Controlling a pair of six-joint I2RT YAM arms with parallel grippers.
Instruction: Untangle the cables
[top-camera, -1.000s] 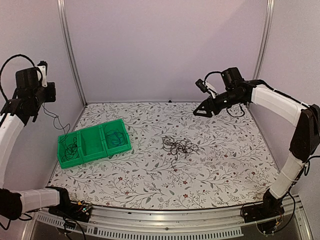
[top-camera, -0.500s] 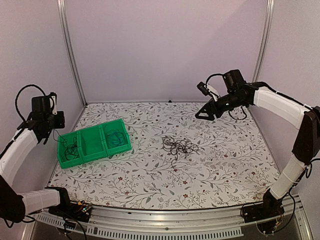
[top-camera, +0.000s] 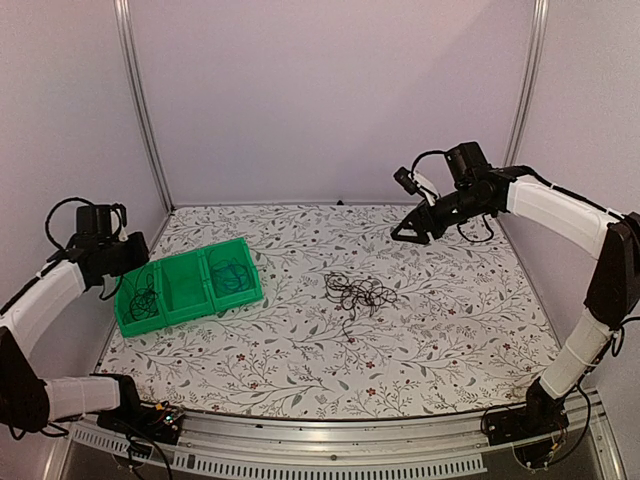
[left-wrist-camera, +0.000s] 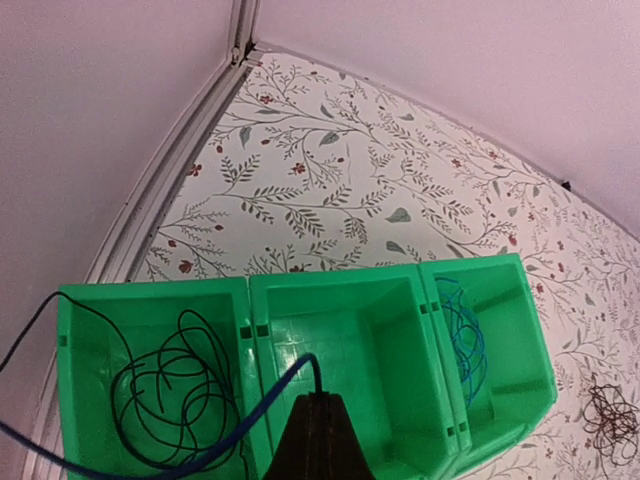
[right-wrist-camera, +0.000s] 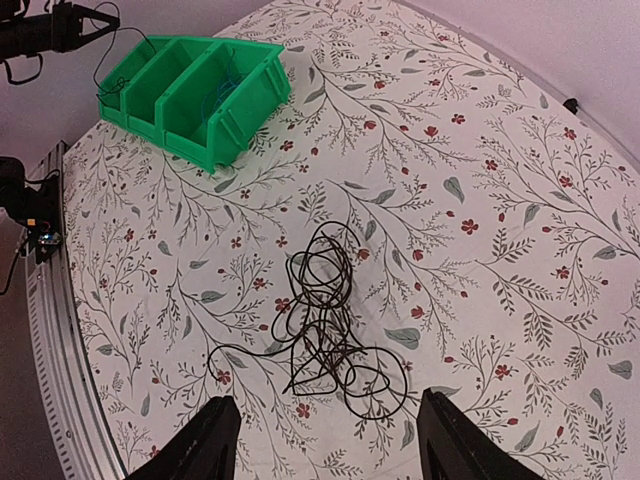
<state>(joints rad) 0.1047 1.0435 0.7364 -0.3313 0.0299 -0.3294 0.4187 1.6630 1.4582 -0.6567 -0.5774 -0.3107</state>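
A: State of the left fingers (left-wrist-camera: 318, 440)?
B: Pinched shut on a black cable (left-wrist-camera: 270, 392) (the thin one). It leaves the tips and runs left across the green bin (left-wrist-camera: 330, 283). The fingers sit above the bin's near side.
A: What's in the bin?
B: From the left wrist view, the left compartment holds a black coil (left-wrist-camera: 165, 400), the right one a blue coil (left-wrist-camera: 465, 340).
A: And the right fingers (right-wrist-camera: 205, 445)?
B: Spread wide, gripping nothing, up off the desk (right-wrist-camera: 480, 150). The black tangle (right-wrist-camera: 325, 330) lies loose mid-desk below them, well apart from the bin.
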